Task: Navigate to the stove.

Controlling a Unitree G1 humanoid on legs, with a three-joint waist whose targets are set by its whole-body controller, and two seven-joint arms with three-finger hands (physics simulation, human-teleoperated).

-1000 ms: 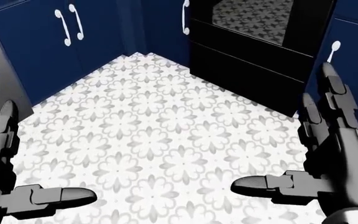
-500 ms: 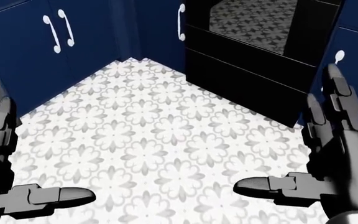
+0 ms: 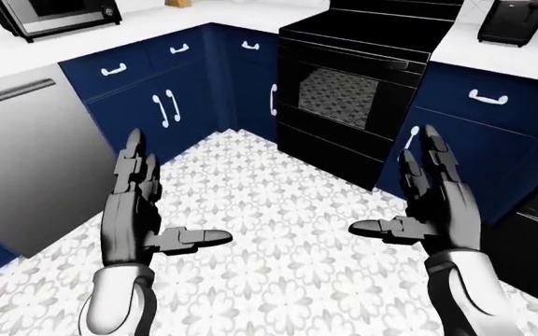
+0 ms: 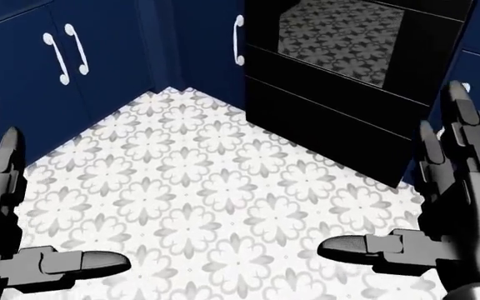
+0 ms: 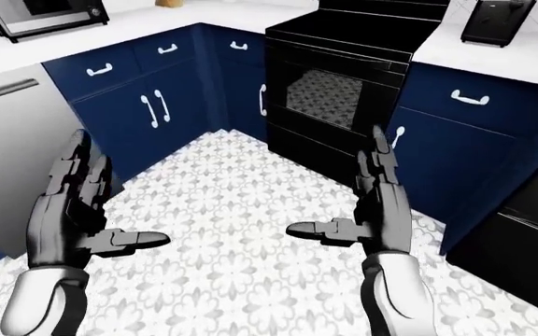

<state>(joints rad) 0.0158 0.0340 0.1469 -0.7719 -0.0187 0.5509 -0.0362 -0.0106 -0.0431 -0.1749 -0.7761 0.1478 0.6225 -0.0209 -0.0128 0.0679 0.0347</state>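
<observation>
The black stove (image 3: 353, 98) stands at the top middle of the left-eye view, set between navy cabinets, its oven door glass reflecting the floor tiles. It also fills the upper right of the head view (image 4: 348, 75). My left hand (image 3: 143, 210) is open and empty, fingers up and thumb pointing inward, over the patterned floor. My right hand (image 3: 428, 199) is open and empty in the same pose, just below and to the right of the oven door.
Navy cabinets (image 3: 171, 105) with white handles run along the left and meet the stove in a corner. A steel dishwasher front (image 3: 26, 161) is at the left. A microwave (image 3: 54, 14) and a black toaster (image 3: 512, 21) sit on white counters. Patterned floor tiles (image 3: 269, 210) lie ahead.
The whole head view has shifted: the stove and cabinets look larger and closer, so the camera has moved toward the stove. Both hands keep the same open pose.
</observation>
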